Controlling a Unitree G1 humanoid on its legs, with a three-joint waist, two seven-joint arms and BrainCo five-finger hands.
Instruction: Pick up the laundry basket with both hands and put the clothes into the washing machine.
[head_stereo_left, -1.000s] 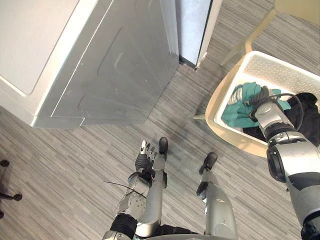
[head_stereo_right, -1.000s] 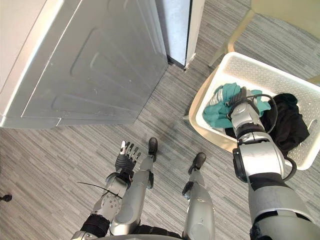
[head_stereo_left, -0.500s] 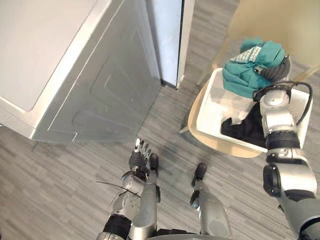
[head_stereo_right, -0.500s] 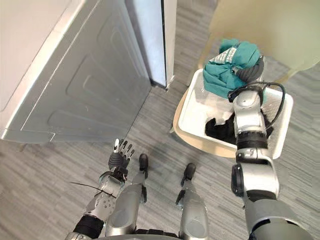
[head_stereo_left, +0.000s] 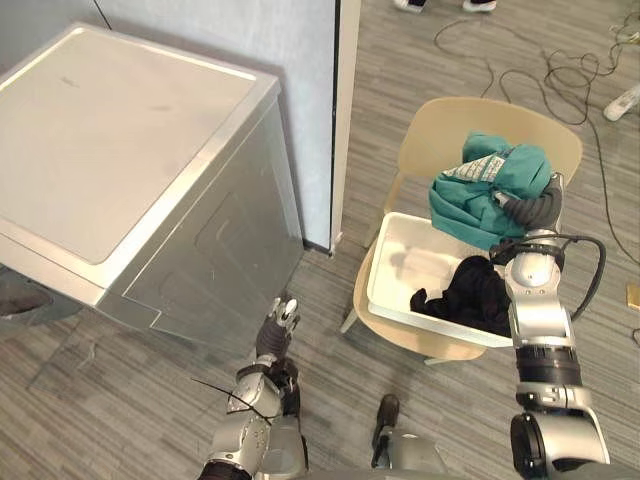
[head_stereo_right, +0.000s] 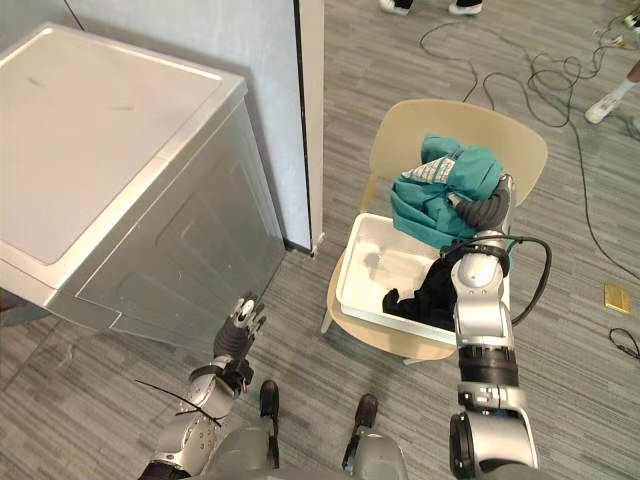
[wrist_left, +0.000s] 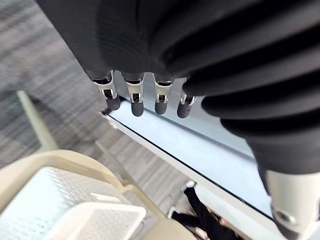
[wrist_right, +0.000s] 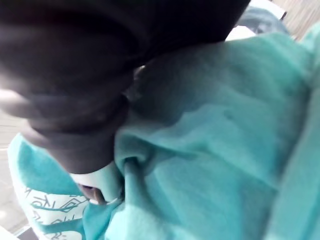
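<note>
A second ago the teal garment lay in the white laundry basket. Now it is bunched in the air above the basket, against the back of the beige chair the basket sits on. The view has swung to take in the washing machine. The right hand is mostly buried in the cloth, and its wrist view shows a fold pinched tight. A black garment lies in the basket. The left hand hangs low, fingers straight.
</note>
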